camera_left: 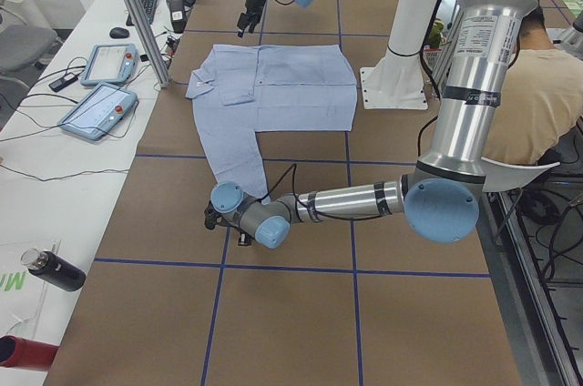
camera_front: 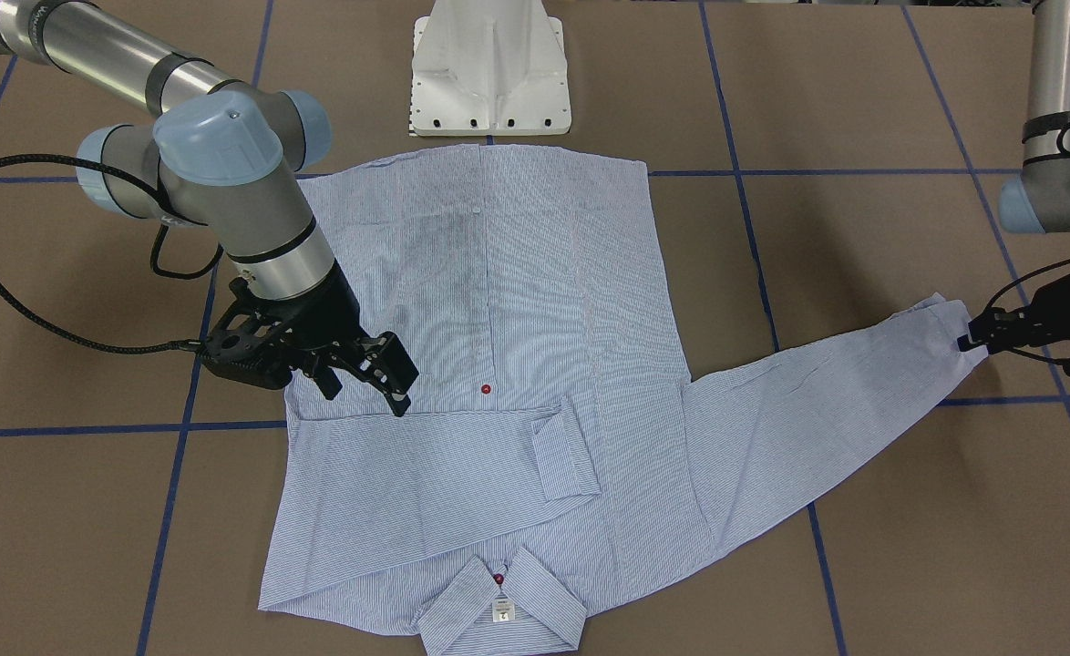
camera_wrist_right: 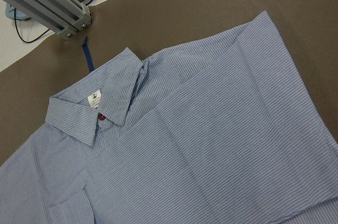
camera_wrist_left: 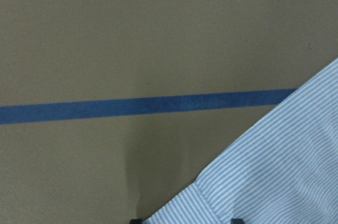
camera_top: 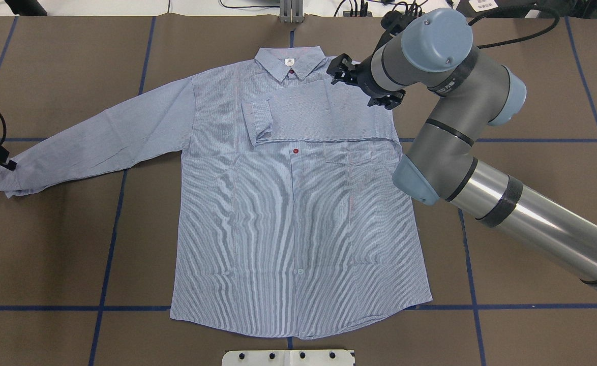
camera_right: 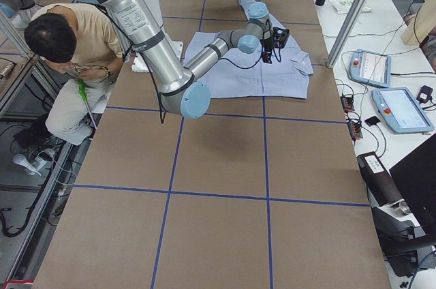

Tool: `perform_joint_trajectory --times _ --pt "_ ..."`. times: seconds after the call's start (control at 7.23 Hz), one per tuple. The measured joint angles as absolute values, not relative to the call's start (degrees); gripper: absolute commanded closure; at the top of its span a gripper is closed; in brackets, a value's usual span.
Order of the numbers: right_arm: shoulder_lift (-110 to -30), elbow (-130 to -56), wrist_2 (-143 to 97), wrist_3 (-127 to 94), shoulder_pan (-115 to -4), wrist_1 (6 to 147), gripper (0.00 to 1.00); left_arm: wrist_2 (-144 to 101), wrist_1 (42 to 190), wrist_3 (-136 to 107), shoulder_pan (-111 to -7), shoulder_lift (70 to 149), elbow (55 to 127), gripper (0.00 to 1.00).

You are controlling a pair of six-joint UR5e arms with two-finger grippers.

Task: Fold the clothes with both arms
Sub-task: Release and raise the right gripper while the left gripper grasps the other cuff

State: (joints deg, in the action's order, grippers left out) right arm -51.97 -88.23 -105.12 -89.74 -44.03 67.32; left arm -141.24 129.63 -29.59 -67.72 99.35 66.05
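The light blue striped shirt [camera_front: 498,301] lies flat and face up on the brown table, with its collar [camera_front: 503,606] on the side away from me. One sleeve [camera_front: 426,474] is folded across the chest. My right gripper [camera_front: 366,387] hovers open and empty well above that folded sleeve; the right wrist view shows the sleeve [camera_wrist_right: 237,129] and the collar [camera_wrist_right: 100,102]. The other sleeve [camera_top: 100,137] stretches out to my left. My left gripper [camera_top: 1,161] sits at its cuff [camera_top: 11,182]. In the left wrist view the cuff [camera_wrist_left: 253,182] lies between fingertips that stand apart.
The white pedestal base [camera_front: 489,73] stands at the shirt's hem. Blue tape lines [camera_front: 116,428] grid the table. An operator [camera_left: 537,104] sits behind the base. Control tablets [camera_left: 96,108] and a bottle [camera_left: 55,269] lie beyond the table's far side.
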Motion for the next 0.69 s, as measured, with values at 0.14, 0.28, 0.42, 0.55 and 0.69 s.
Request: perform_joint_trajectory --times 0.14,0.28,0.42,0.55,0.69 --pt "-51.96 -88.21 -105.12 -89.88 -43.96 67.32 0.01 -141.24 129.63 -29.61 -67.69 99.33 66.14 1.0" --pt "-51.92 -88.22 -105.12 -90.04 -43.88 67.32 0.01 -141.26 129.64 -29.64 -67.68 99.34 66.3 1.0" --pt "-51.86 -88.23 -105.12 -90.2 -43.85 67.32 0.01 -141.46 129.6 -29.7 -67.69 99.28 66.9 1.0" --pt "-51.81 -88.26 -105.13 -90.29 -43.85 67.32 0.01 -142.53 129.4 -30.2 -67.72 99.18 68.38 1.0" --pt "-51.97 -88.51 -105.28 -90.24 -43.93 67.32 0.01 -144.59 129.06 -32.98 -67.75 99.28 71.08 1.0"
